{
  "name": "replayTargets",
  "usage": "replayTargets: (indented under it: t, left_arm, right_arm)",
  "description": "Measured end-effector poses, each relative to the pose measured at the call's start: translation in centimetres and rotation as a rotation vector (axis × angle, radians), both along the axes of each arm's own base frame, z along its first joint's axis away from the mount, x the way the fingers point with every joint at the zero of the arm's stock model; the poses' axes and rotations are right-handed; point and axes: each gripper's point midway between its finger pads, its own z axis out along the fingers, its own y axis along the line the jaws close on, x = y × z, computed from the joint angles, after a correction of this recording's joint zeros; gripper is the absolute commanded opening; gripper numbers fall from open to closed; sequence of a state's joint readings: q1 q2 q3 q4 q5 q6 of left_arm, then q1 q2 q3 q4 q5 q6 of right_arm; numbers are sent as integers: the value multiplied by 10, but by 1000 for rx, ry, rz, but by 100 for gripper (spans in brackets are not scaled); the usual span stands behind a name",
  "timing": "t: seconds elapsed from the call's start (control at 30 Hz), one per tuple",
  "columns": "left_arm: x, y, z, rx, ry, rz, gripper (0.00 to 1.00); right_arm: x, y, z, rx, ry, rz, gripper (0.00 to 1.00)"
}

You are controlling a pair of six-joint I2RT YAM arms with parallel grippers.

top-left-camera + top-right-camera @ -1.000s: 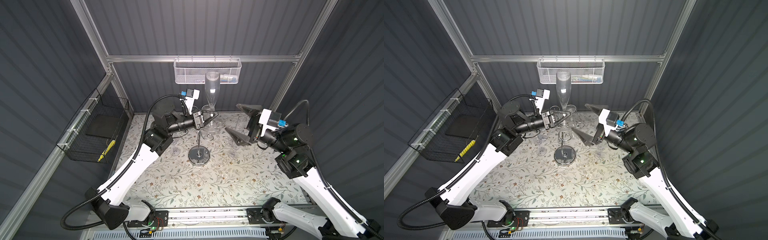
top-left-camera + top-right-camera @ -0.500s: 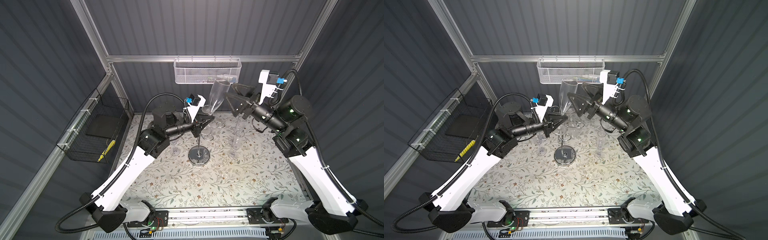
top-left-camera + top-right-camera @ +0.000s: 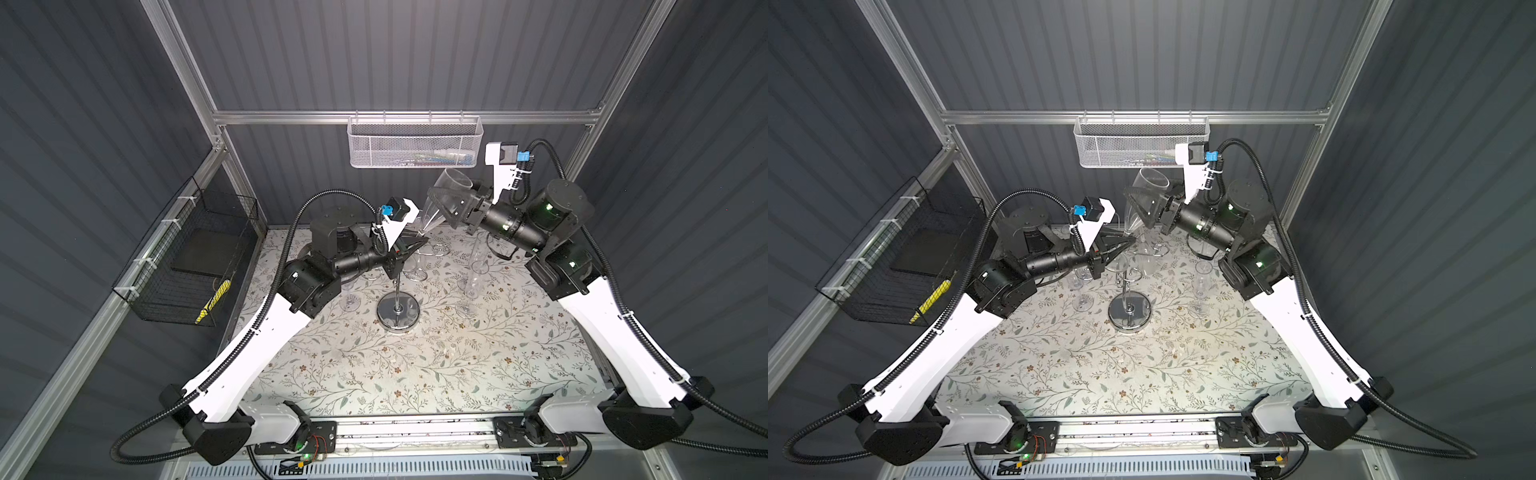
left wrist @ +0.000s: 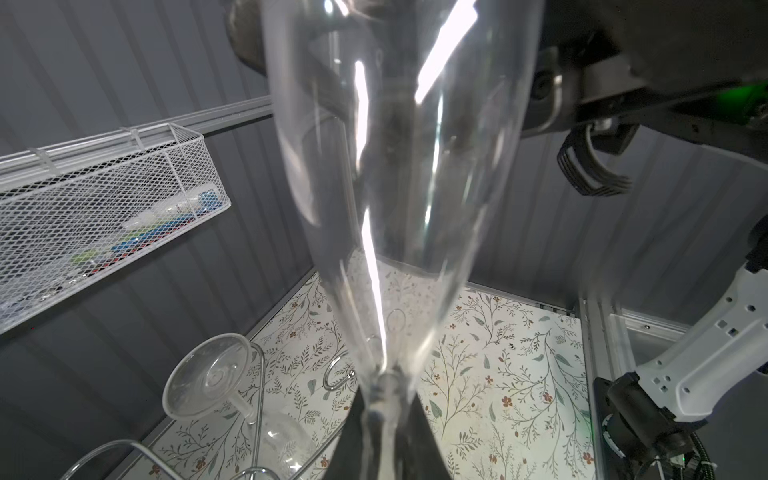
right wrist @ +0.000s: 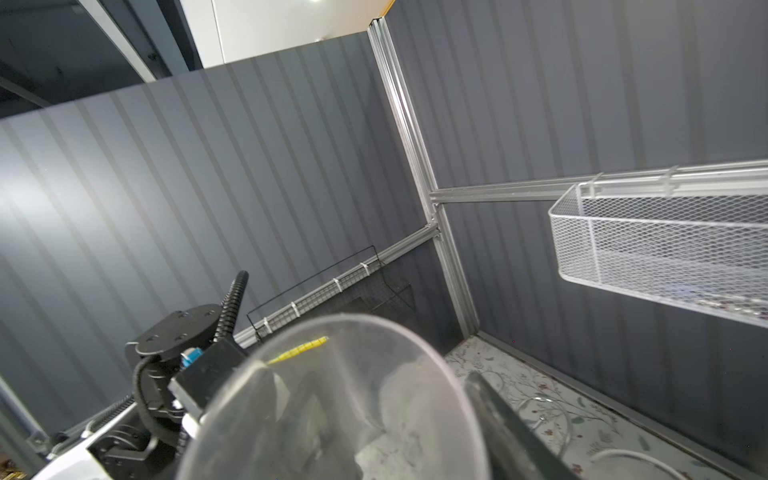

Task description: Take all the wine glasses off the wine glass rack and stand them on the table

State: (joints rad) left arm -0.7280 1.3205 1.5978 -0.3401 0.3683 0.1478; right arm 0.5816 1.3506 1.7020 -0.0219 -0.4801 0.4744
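Apparently mid-handover, the left gripper [image 3: 417, 245] pinched the champagne flute [image 4: 395, 187] by its stem; the right gripper [image 3: 446, 203] straddled its bowl, grip uncertain, likely needing closure.

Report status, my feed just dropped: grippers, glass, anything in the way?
Left gripper shut on wine glass stem. Right gripper straddles its bowl, contact unclear. Glass tilted, above wine glass rack. Another hanging glass close by.
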Motion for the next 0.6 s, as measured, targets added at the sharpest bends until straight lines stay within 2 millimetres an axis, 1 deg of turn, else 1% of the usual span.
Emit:
replayTargets:
  t: [0.07,0.13,0.17,0.23,0.3,0.37,0.4,0.47,0.53,0.6]
  left_arm:
    - [1,0,-1,9,-5,4,0]
    - [1,0,-1,10,-12,7,0]
    - [1,1,-1,12,-14,9,6]
    - [2,0,-2,15,-16,11,28]
    - [3,0,-4,17,-23,12,54]
    - [3,0,-8,19,-24,20,68]
    - [4,2,-11,20,-19,28,74]
    - [2,7,-13,16,-19,45,81]
    - [-2,15,-11,3,-31,63,87]
    - [-10,27,-4,-23,-44,87,91]
  right_arm:
    - [0,0,-1,-6,-7,-2,53]
    - [1,0,-1,-6,-8,-3,50]
    - [1,0,-1,-9,-11,-4,49]
    - [1,0,-2,-10,-15,-3,48]
    - [1,2,-4,-15,-14,0,47]
    - [2,2,-9,-24,-13,-1,46]
    - [2,2,-11,-31,-15,-2,46]
    - [0,1,-14,-47,-24,-11,46]
    - [-4,-4,-13,-60,-46,-26,46]
    - [-12,-13,-10,-77,-76,-50,46]
